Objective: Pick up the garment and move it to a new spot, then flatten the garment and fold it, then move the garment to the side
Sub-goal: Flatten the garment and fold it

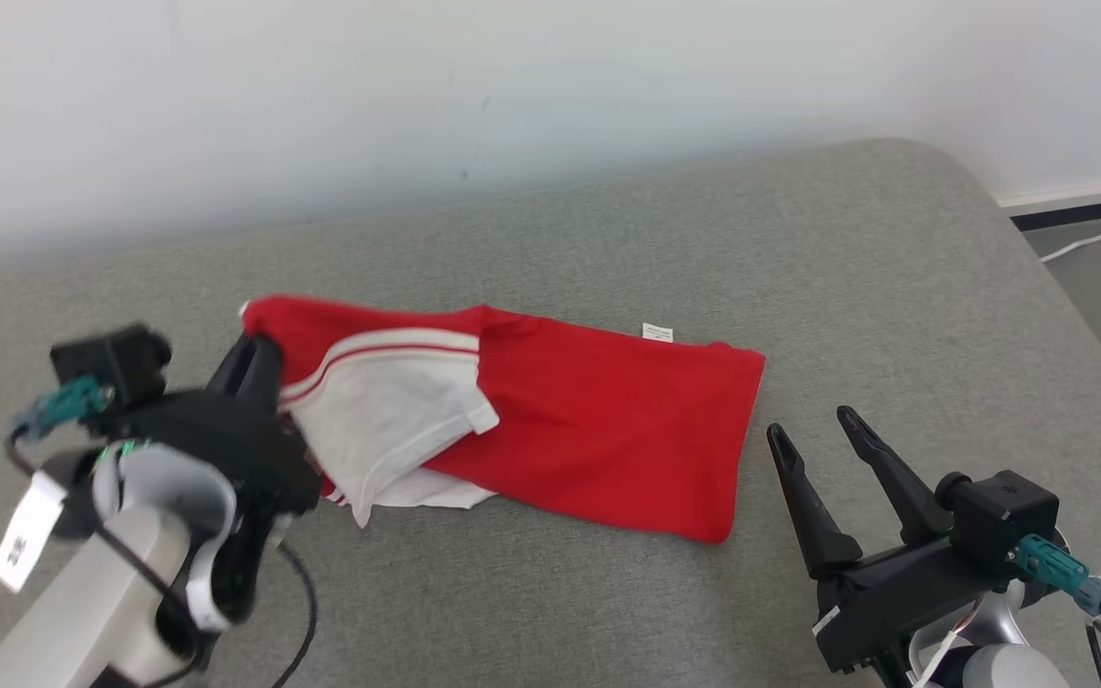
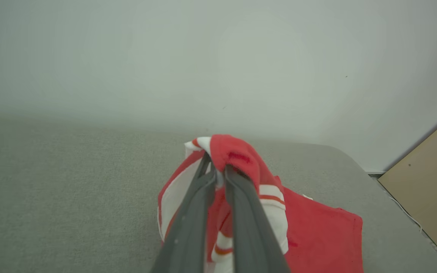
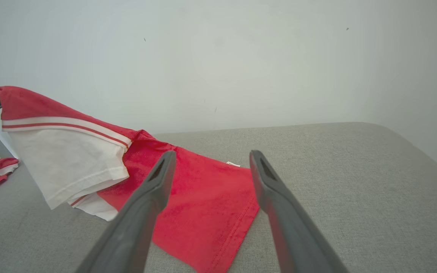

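Note:
The garment (image 1: 589,430) is a red shirt with white, red-striped sleeves, lying across the grey cushion with its hem to the right. Its left end is lifted off the surface by my left gripper (image 1: 252,368), which is shut on the shoulder fabric. In the left wrist view the two fingers (image 2: 203,197) pinch a bunched fold of the garment (image 2: 237,155). My right gripper (image 1: 813,430) stands open just right of the hem, nothing between its fingers. The right wrist view shows the open gripper (image 3: 211,159) before the garment (image 3: 203,204), white sleeve hanging at left.
The grey cushion (image 1: 895,287) backs onto a white wall; its rounded right edge drops to the floor, where a white cable (image 1: 1095,239) lies. A tan board (image 2: 431,178) stands at the right in the left wrist view.

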`<state>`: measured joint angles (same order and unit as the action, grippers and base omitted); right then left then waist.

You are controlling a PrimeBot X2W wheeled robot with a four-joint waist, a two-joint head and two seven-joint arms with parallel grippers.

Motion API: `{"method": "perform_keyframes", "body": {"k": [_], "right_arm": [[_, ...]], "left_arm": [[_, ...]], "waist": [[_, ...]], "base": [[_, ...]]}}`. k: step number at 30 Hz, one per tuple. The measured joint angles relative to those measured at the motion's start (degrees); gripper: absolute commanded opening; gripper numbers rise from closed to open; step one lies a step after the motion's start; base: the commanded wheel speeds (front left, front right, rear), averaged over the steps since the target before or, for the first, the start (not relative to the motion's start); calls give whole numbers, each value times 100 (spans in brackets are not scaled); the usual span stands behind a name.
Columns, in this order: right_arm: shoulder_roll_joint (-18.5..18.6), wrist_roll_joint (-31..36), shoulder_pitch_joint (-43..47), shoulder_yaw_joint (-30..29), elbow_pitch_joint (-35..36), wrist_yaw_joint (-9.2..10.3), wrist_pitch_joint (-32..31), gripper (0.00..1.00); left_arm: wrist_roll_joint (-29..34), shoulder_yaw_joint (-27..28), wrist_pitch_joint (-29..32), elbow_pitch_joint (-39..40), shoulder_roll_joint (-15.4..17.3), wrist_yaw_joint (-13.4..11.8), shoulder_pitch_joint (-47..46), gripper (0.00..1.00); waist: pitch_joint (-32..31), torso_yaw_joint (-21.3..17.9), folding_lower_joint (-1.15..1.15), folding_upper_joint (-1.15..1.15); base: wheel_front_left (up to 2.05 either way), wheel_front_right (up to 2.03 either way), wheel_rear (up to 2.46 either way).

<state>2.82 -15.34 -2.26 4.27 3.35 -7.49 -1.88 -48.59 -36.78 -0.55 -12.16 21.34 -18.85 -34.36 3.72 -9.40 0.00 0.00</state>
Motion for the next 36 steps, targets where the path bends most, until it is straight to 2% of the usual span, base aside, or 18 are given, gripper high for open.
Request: {"method": "perform_keyframes", "body": {"k": [6,9,23,24,25,26,27,32,36], "right_arm": [[0,3,-1,14,26,0,-21,100],[1,7,-4,19,37,0,-27,100],[1,49,-26,68,63,0,-70,100],[1,49,-30,71,63,0,-73,100],[1,51,-32,78,64,0,-75,100],[0,53,-32,82,63,0,-88,100],[1,60,-32,88,63,0,-91,100],[1,98,-29,47,76,0,-125,100],[1,136,-9,-51,121,0,-175,100]], "left_arm": [[-200,126,12,-34,506,-126,861,0],[-298,266,-75,-294,641,-181,1139,0],[-320,561,-503,-1433,721,-258,1019,0],[-315,561,-503,-1502,723,-263,986,11],[-308,557,-503,-1570,725,-275,954,27],[-260,534,-503,-1647,734,-301,920,83],[-227,509,-501,-1699,738,-336,894,100],[59,191,-407,-1712,668,-474,818,100],[252,-138,-300,-1377,463,-600,818,100]], "waist": [[59,177,0,0],[99,215,0,0],[178,163,0,0],[178,159,0,0],[177,156,0,0],[176,152,0,0],[173,148,0,0],[177,155,0,0],[190,203,0,0]], "base": [[0,0,0],[0,0,0],[0,0,0],[0,0,0],[0,0,0],[0,0,0],[0,0,0],[0,0,0],[0,0,0]]}}
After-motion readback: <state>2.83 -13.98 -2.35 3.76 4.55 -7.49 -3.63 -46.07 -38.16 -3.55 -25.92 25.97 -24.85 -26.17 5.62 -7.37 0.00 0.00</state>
